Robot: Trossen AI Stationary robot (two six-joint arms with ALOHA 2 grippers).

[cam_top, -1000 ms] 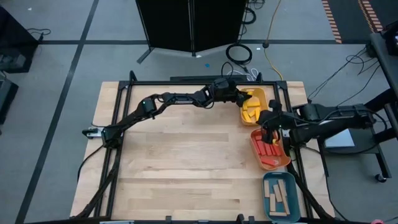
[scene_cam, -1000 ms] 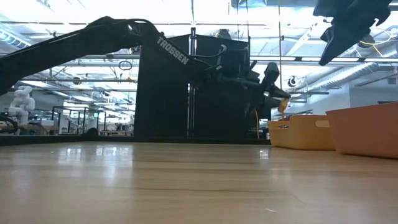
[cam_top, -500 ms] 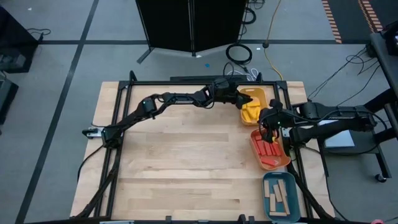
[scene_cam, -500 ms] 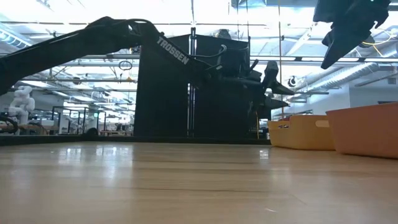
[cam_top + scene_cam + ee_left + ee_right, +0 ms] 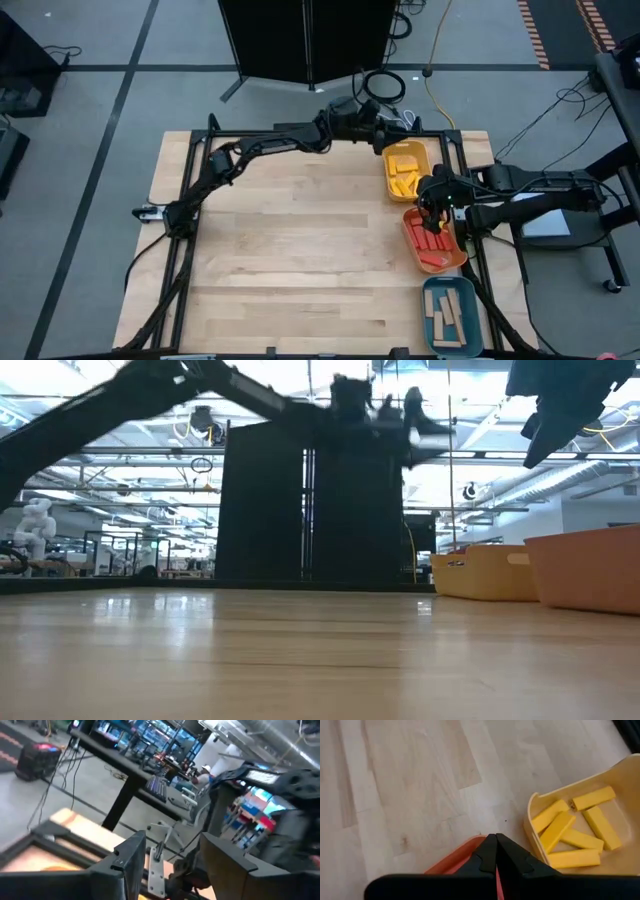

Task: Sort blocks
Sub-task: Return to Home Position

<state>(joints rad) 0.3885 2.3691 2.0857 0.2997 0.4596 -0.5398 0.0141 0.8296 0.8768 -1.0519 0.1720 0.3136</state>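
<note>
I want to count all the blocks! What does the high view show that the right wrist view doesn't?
Only the high view: the teal tray with tan blocks, the red blocks, and the left gripper at the table's far edge. Only the right wrist view: the right gripper's shut tips and six separate yellow blocks. Both: the yellow tray, the orange tray and the table.

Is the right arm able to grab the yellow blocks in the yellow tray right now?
Probably yes. The right gripper, shut for now, hovers just beside the open-topped yellow tray, the yellow blocks lie uncovered, and the left gripper is off past the table's far edge.
</note>
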